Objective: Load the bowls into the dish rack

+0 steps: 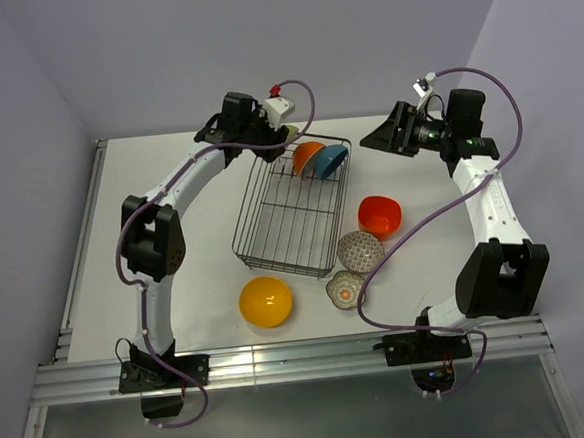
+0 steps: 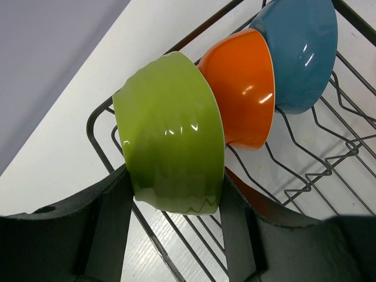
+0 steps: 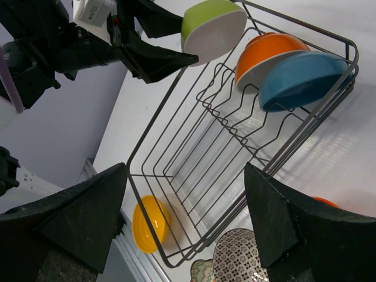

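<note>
The dish rack of dark wire sits mid-table. At its far end an orange bowl and a blue bowl stand on edge. My left gripper is shut on a green bowl with a white inside, held on edge over the rack's far left corner, right beside the orange bowl. My right gripper hangs open and empty above the table, right of the rack. On the table lie a red-orange bowl, a patterned bowl, a scalloped floral bowl and a yellow bowl.
The rack's near rows of wire hold nothing. The loose bowls sit by the rack's near and right sides. A purple cable runs over the table right of the bowls. Walls close in behind and at both sides.
</note>
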### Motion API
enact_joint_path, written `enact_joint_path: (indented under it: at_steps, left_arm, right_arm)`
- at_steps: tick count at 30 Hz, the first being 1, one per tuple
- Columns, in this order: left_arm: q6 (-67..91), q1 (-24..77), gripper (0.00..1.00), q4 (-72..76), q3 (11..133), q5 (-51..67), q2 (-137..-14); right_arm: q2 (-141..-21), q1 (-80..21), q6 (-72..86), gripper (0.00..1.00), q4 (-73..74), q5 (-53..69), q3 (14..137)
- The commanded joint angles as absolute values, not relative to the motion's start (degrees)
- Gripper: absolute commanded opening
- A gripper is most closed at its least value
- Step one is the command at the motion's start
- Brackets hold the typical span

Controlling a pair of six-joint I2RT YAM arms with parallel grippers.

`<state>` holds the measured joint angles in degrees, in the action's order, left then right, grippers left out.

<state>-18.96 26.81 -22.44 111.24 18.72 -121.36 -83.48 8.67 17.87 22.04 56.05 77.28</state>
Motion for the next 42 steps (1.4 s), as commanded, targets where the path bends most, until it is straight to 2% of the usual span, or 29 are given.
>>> enact_joint_path:
  at_steps: [1, 37, 40, 42]
  left_arm:
    - [-19.9, 26.6, 0.0, -21.1, 114.6, 19.4, -121.6]
    - [-20.7, 27.6, 0.01, -23.7, 119.9, 16.0, -130.7]
    - [-20.6, 27.8, 0.05, -24.2, 120.3, 15.0, -131.3]
    - [-20.3, 27.9, 0.15, -24.3, 120.4, 14.7, -131.7]
  right_arm:
    - [-82.5, 9.1, 16.8, 0.88, 21.3, 57.0, 77.2]
    - [-85.5, 9.1, 16.8, 0.88, 21.2, 56.8, 78.5]
    - [-85.7, 9.1, 16.6, 0.88, 21.4, 56.6, 78.4]
    - [-85.9, 9.1, 16.4, 0.88, 21.6, 56.6, 78.5]
